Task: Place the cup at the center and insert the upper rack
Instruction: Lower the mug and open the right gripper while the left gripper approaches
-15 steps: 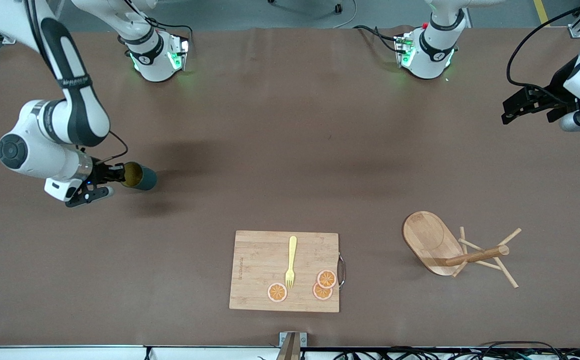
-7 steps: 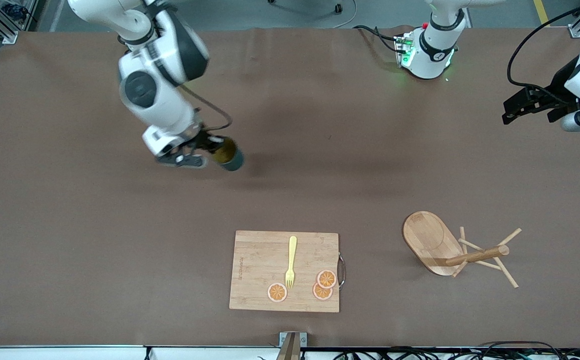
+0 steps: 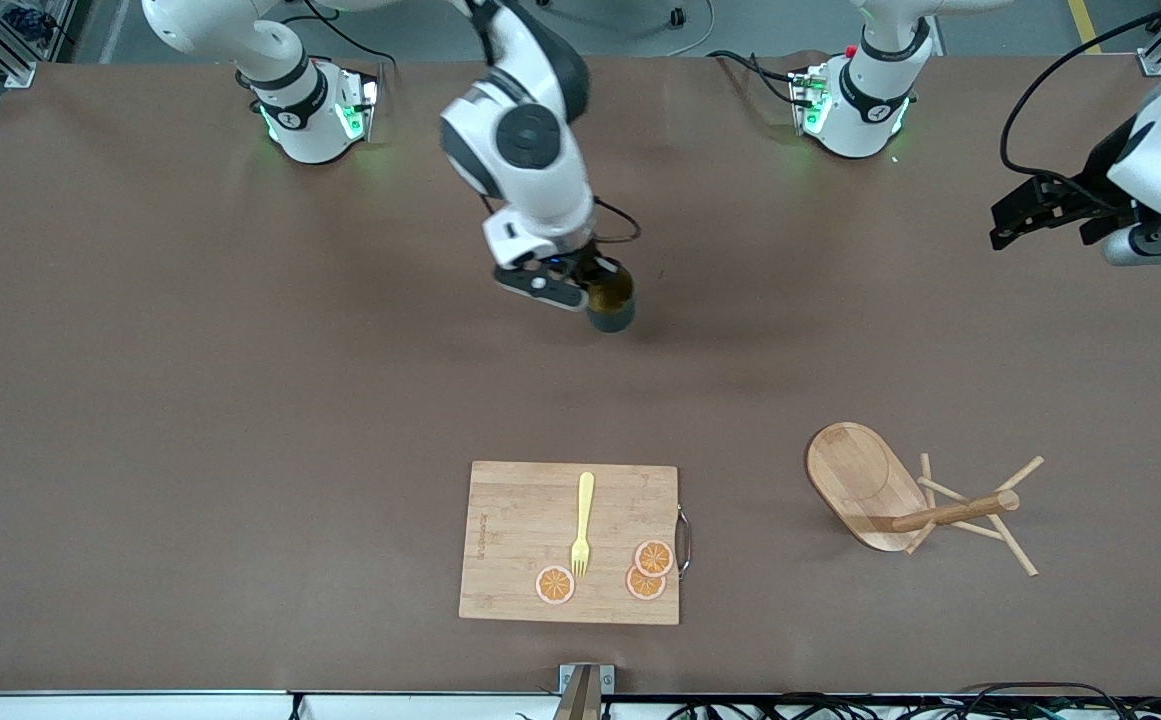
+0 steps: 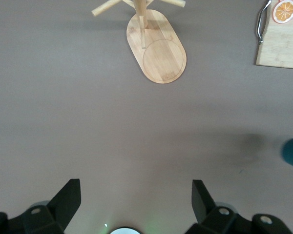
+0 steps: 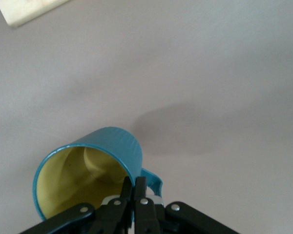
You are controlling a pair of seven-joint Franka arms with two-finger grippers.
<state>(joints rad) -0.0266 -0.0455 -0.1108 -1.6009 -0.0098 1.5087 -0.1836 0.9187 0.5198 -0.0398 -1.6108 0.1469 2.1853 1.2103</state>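
Over the middle of the table, the right gripper (image 3: 580, 290) is pinching the rim of the cup (image 3: 611, 300) by its handle, fingers clenched on the wall, and is carrying the teal mug tilted and clear of the table (image 3: 240, 400) — the yellow inside is showing in the right wrist view. Nearer the front camera, the cutting board (image 3: 520, 520) is lying with a yellow fork (image 3: 582, 522) and three orange slices (image 3: 654, 557) on it. Toward the left arm's end, the upper rack (image 3: 900, 500) is standing upright, oval base flat on the table, post and pegs up in the air. Over that end's edge, the left gripper (image 3: 1025, 215) is waiting, jaws spread wide and empty. The cup placement looks to be the step in hand; next, the right arm would need to level the mug and lower it before letting go.
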